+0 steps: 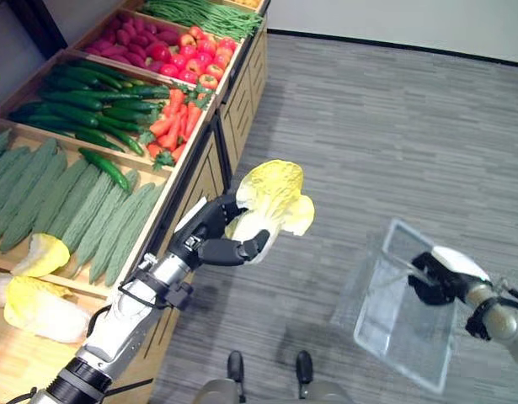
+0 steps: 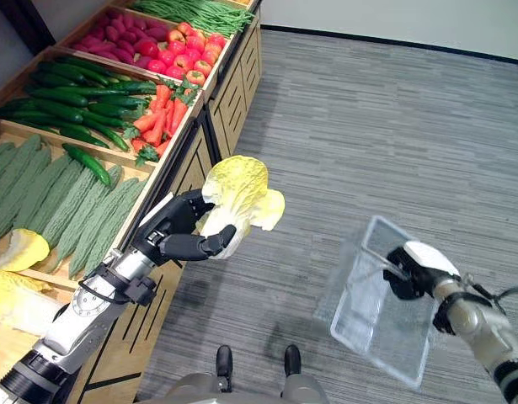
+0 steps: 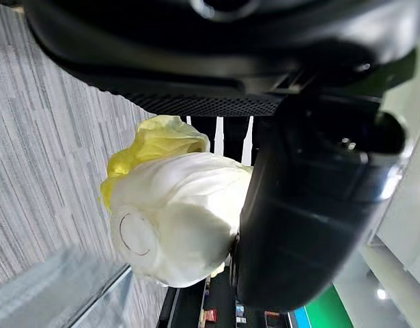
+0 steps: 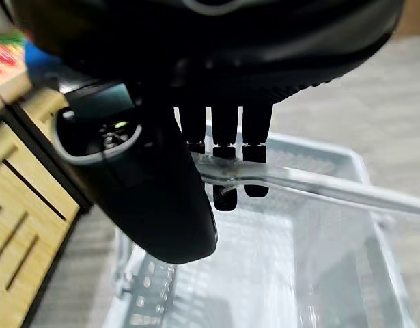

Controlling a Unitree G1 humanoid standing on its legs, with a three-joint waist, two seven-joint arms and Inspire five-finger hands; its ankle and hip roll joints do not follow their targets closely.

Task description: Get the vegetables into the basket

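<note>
A pale yellow napa cabbage (image 1: 272, 200) is held in the air over the floor, just off the edge of the wooden produce stand, with my left hand (image 1: 215, 239) shut around its white stem end (image 3: 175, 236). To the right, my right hand (image 1: 437, 278) is curled round the handle (image 4: 312, 183) of a clear plastic basket (image 1: 402, 316), which hangs above the grey floor. The basket (image 4: 278, 273) holds nothing. The cabbage is left of the basket and higher than it.
The wooden stand (image 1: 200, 164) on the left holds bitter gourds (image 1: 82, 210), cucumbers (image 1: 82, 114), carrots (image 1: 174, 122), red produce (image 1: 183, 50), green beans (image 1: 204, 15) and more napa cabbages (image 1: 40, 286). Grey carpet (image 1: 368, 126) stretches between the stand and the basket.
</note>
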